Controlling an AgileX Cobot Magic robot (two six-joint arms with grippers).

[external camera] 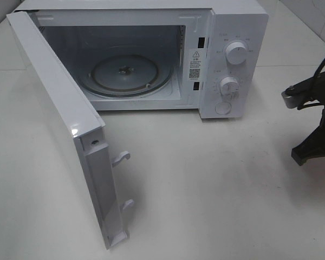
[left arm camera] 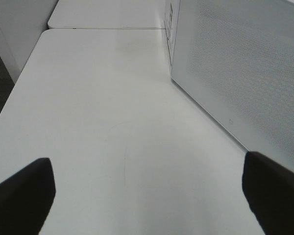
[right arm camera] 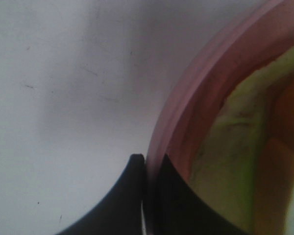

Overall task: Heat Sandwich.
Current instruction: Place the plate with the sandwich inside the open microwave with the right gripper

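Note:
In the right wrist view the sandwich (right arm camera: 235,142), pale yellow-green with an orange part, lies on a round pink plate (right arm camera: 186,93). My right gripper (right arm camera: 148,196) is shut on the plate's rim, one finger outside and one inside. Plate and sandwich are out of the exterior high view, where only the right arm (external camera: 314,119) shows at the right edge. My left gripper (left arm camera: 147,196) is open over bare table, its dark fingertips (left arm camera: 24,196) wide apart and holding nothing.
The white microwave (external camera: 235,65) stands at the back with its door (external camera: 59,119) swung wide open toward the front left. The glass turntable (external camera: 124,73) inside carries nothing. The door's meshed face (left arm camera: 235,73) stands close beside the left gripper.

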